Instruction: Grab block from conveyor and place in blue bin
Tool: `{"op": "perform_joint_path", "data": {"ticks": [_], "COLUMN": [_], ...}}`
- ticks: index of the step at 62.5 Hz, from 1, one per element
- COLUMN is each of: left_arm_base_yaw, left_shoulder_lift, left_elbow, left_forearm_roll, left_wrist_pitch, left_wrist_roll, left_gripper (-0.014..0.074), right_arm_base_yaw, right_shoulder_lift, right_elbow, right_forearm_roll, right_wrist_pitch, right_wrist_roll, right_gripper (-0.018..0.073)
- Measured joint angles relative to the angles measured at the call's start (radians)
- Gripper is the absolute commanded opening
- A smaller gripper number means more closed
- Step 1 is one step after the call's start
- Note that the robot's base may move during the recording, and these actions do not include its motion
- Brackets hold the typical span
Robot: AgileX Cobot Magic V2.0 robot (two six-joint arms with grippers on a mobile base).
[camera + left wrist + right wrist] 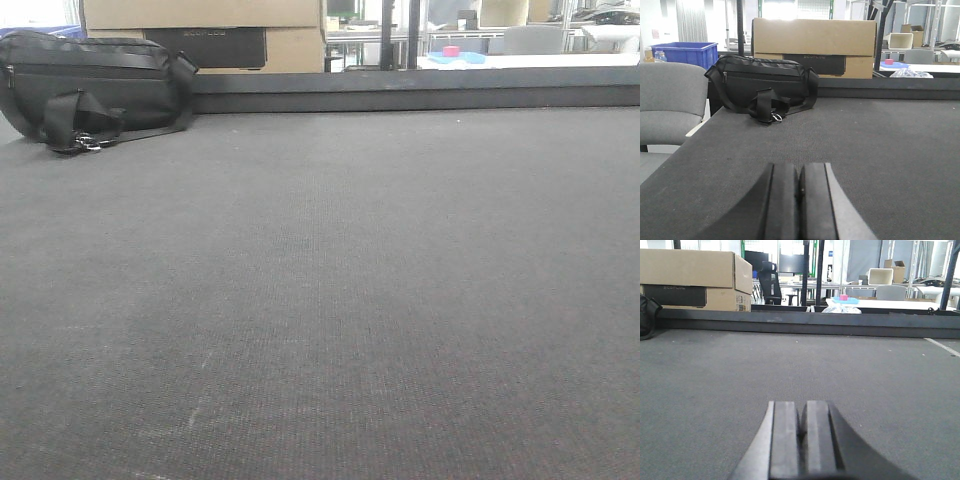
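The conveyor (330,300) is a wide dark grey woven belt that fills the front view, with a dark raised rail (420,92) along its far edge. It also shows in the left wrist view (880,145) and the right wrist view (790,370). No block shows on the belt in any view. A blue bin (686,52) stands off the belt at the far left. My left gripper (800,172) is shut and empty, low over the belt. My right gripper (802,412) is shut and empty, low over the belt. Neither gripper shows in the front view.
A black shoulder bag (95,90) lies on the belt's far left corner, also in the left wrist view (762,87). A cardboard box (814,46) stands behind the rail. A grey chair (670,100) is left of the belt. A small pink object (451,51) sits on a distant table.
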State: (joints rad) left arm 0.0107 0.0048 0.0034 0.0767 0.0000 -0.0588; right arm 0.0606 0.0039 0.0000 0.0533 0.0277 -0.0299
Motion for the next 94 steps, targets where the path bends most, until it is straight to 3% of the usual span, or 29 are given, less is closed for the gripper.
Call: {"op": "perform_joint_path", "data": {"ticks": [56,70,78,94], "left_arm_base_yaw": [0.000,0.000,0.000,0.000], "left_shoulder_lift": [0.000,0.000,0.000,0.044], "left_elbow": [0.000,0.000,-0.042,-0.323], "left_forearm_roll": [0.000,0.000,0.000,0.000], "left_wrist_pitch": [-0.018,-0.007,0.067,0.325], "left_wrist_roll": [0.000,0.000,0.000,0.000], "left_gripper": [-0.0111,-0.0111,-0.0111,-0.0111], "right_arm_base_yaw": [0.000,0.000,0.000,0.000], "right_shoulder_lift": [0.000,0.000,-0.001,0.003], "right_elbow": [0.000,0.001,-0.013,-0.216], "right_forearm_roll": [0.000,0.000,0.000,0.020], "right_wrist_pitch": [0.000,-0.099,-0.094,0.117], "right_wrist_roll": [-0.002,-0.002,-0.002,-0.002], "right_gripper": [-0.0162,-0.0162,-0.0162,-0.0162]}}
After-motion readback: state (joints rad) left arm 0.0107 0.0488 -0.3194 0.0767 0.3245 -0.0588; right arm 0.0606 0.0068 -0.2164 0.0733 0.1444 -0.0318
